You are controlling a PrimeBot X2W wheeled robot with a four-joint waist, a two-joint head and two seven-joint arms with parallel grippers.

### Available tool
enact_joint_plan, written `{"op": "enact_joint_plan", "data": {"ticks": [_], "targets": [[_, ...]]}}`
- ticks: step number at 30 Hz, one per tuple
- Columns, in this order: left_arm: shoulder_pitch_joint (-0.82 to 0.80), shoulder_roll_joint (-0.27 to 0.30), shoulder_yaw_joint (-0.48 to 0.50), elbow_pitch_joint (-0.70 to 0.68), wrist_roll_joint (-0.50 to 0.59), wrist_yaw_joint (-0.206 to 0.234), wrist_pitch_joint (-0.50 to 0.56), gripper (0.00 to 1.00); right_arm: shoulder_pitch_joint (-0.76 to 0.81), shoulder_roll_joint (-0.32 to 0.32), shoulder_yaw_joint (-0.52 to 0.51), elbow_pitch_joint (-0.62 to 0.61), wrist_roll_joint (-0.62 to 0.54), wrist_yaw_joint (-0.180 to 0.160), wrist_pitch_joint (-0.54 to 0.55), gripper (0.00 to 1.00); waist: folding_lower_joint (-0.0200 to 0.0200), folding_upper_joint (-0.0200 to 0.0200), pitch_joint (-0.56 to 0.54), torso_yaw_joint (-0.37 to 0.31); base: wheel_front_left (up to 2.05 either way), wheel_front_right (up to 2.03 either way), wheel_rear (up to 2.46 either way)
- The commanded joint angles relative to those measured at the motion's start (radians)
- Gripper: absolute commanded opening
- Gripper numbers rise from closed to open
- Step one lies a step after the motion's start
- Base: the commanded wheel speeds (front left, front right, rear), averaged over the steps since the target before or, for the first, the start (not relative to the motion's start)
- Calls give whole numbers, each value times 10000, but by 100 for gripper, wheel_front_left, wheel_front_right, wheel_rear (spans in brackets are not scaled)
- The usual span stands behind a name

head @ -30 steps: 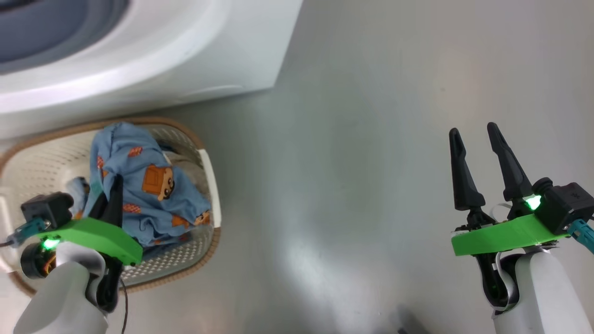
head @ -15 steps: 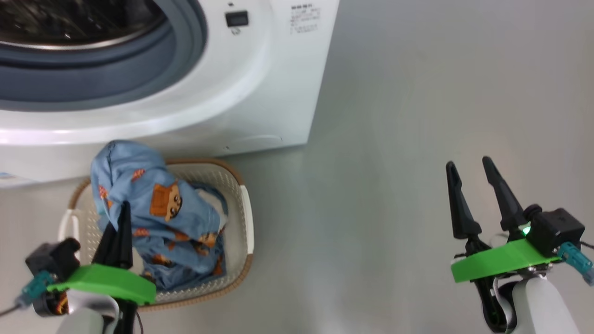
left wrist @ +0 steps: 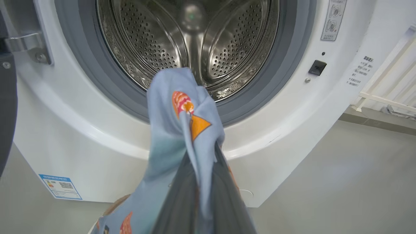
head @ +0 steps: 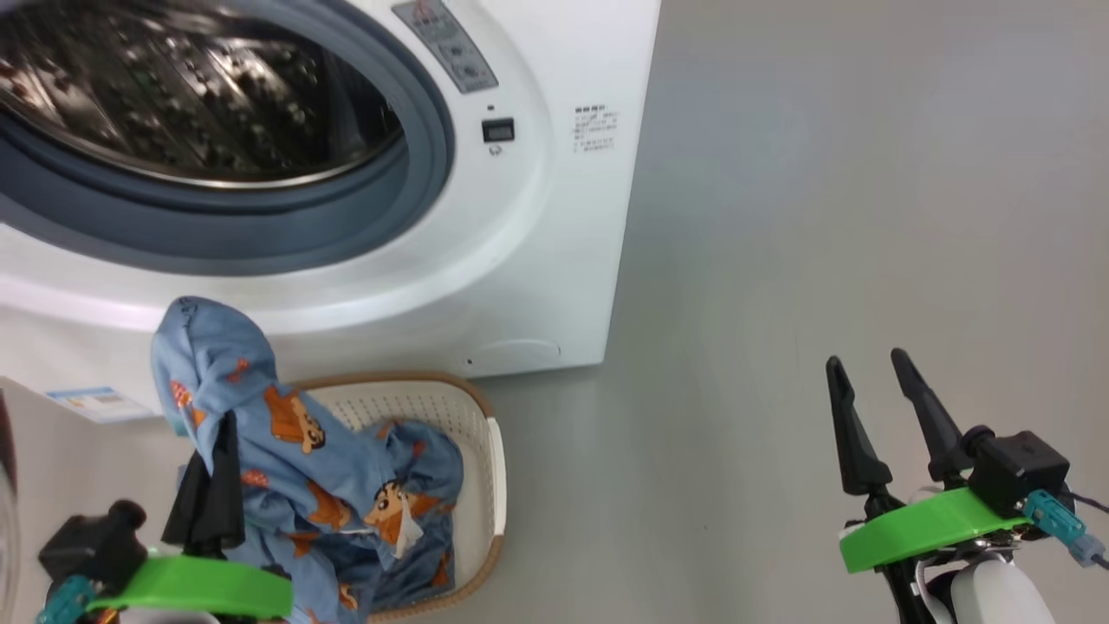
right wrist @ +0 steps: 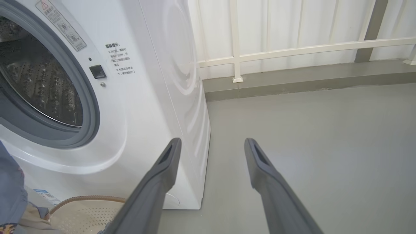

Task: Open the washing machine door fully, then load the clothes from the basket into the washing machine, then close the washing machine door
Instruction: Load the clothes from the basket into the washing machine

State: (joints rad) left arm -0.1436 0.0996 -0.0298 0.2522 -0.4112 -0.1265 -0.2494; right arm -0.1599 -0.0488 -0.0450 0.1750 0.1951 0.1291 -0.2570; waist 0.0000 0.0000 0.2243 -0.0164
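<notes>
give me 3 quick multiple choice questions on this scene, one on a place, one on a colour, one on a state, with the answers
1. Where is the basket?
A on the floor before the washing machine
B on top of it
C on a shelf

2. The clothes in the left claw are:
A plain red
B green striped
C light blue with orange prints

3. The right claw is:
A shut on cloth
B open and empty
C shut on a handle

Answers:
1 A, the head view shows it at the machine's foot.
2 C, blue cloth with orange figures hangs from the shut fingers.
3 B, its fingers stand apart over bare floor.
</notes>
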Motion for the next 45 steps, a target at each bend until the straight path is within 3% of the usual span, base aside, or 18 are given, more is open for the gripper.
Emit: {"op": "enact_joint_plan", "data": {"ticks": [1, 12, 22, 37, 45], "targets": [[172, 120, 452, -509, 172, 14, -123, 0, 78, -14, 256, -186, 2, 16, -48, 100, 0, 0, -567, 50, 0, 0, 0], [1281, -246, 1115, -2176, 1035, 17, -124, 0, 448, -14, 341, -36, -5, 16, -48, 100, 0, 0, -1479, -98, 0, 0, 0], [1968, -420, 1446, -2842, 1708, 35, -124, 0, 667, -14, 332, -67, -79, 16, -48, 100, 0, 0, -1906, -206, 0, 0, 0], [1996, -485, 1423, -2839, 1742, 8, -124, 0, 719, -14, 375, -117, -30, 16, -48, 100, 0, 0, -1770, -221, 0, 0, 0], [1208, -491, 1245, -2661, 1633, -7, -124, 0, 549, -14, 415, -205, 27, 16, -48, 100, 0, 0, -1239, -308, 0, 0, 0]]}}
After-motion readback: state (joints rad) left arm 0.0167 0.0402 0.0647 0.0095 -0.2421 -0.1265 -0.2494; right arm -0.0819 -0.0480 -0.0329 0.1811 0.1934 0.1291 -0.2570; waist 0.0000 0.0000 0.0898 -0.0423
